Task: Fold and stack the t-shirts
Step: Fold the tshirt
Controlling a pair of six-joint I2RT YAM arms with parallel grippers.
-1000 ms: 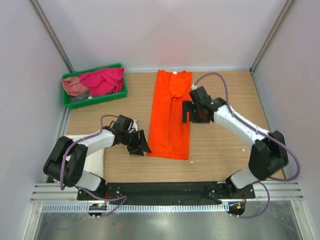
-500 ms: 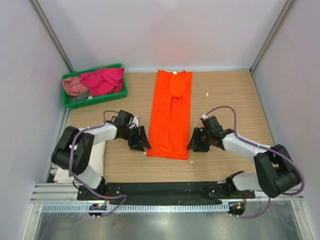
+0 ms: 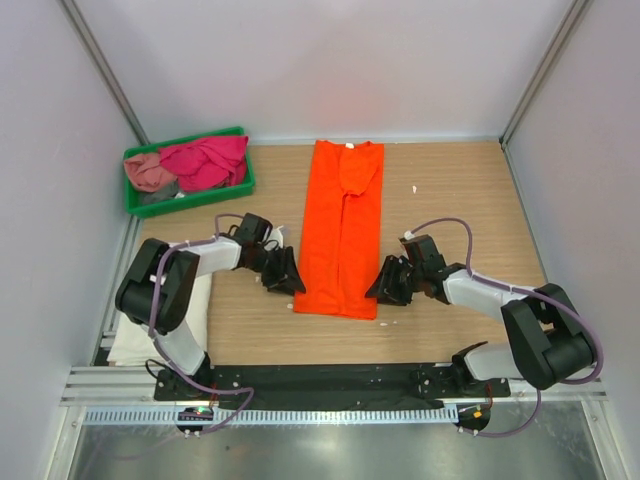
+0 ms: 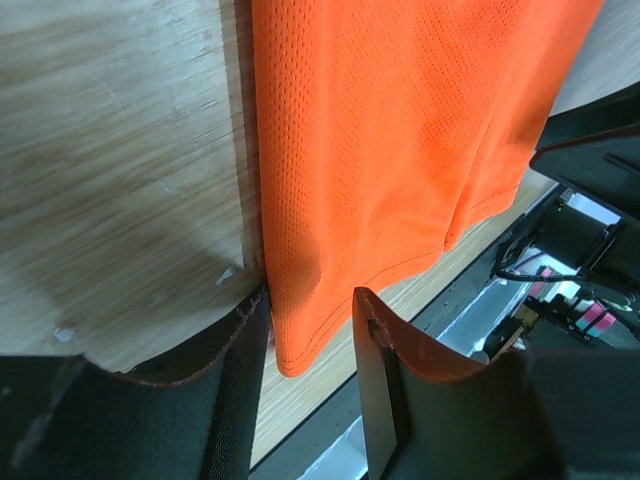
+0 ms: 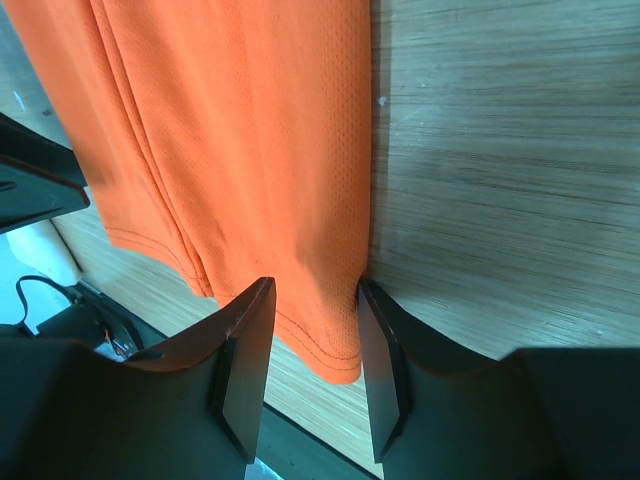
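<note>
- Top external view: a bright orange mesh-cloth t-shirt point(image 3: 342, 228) lies flat in the middle of the pale wooden surface point(image 3: 450, 200). It's a long narrow strip, collar at the far end and hem at the near end.
- So the lengthwise folds look done to me, with the sides tucked in. The crosswise fold isn't done yet.
- The left claw point(image 3: 285, 272) is down at the near left hem corner and the right claw point(image 3: 388, 283) at the near right one, both low on the surface.
- Left wrist view: the fingers point(image 4: 240, 400) are set fairly narrow with the hem corner right between them, cloth touching both sides. I can't tell if it's an actual pinch or just a straddle.
- Right wrist view is the same deal: narrow gap, orange corner point(image 5: 320, 330) filling it, and I can't say whether the grip has bitten.
- My guess at the step in hand is grabbing both hem corners to carry the hem up toward the collar.
- Plenty left to do. A crumpled magenta t-shirt point(image 3: 207, 160) and a dusty pink t-shirt point(image 3: 148, 172) sit in the green plastic tray point(image 3: 190, 203) at the far left, both unfolded.
- A flat white cloth point(image 3: 128, 343) lies at the near left, partly under the left arm. It may be a finished white shirt starting the stack, but it's too hidden to be sure.
</note>
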